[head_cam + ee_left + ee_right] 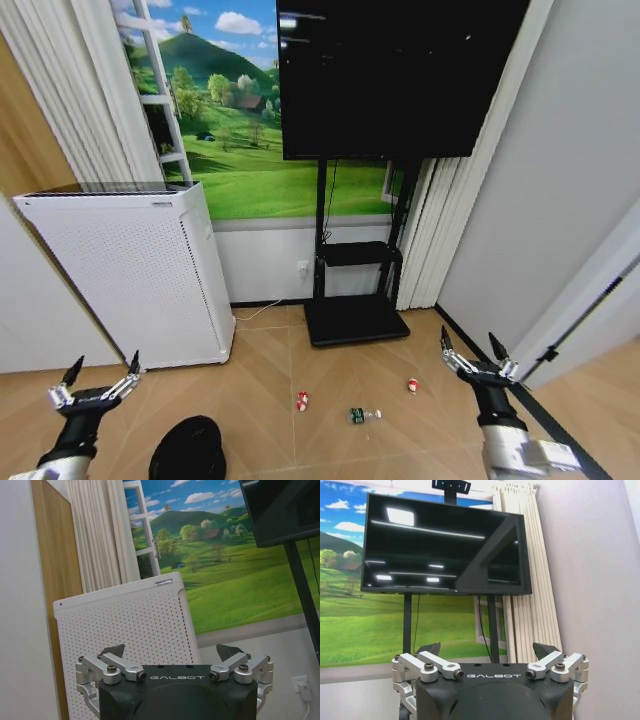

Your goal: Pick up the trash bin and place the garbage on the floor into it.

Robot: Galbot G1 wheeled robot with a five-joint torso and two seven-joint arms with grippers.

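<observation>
Nearest the head camera, the trash bin [187,450] sits on the floor [340,445] at the lower edge, just beside the left gripper [96,378], whose fingers are spread apart and hold nothing. On the other side, the right gripper [473,351] is raised, also spread wide and empty. Between the two arms, the garbage lies on the planks: a red-and-white lump [302,401], a clear bottle with a green label [360,415] and a second red-and-white lump [413,385], all apart from the bin. A white perforated appliance [130,270] stands behind the left gripper.

From the left wrist, the left gripper [172,653] faces that appliance [125,635], fingertips [114,651] apart.

From the right wrist, the right gripper [489,650] points toward a television [445,547] on its stand, fingers open.
</observation>
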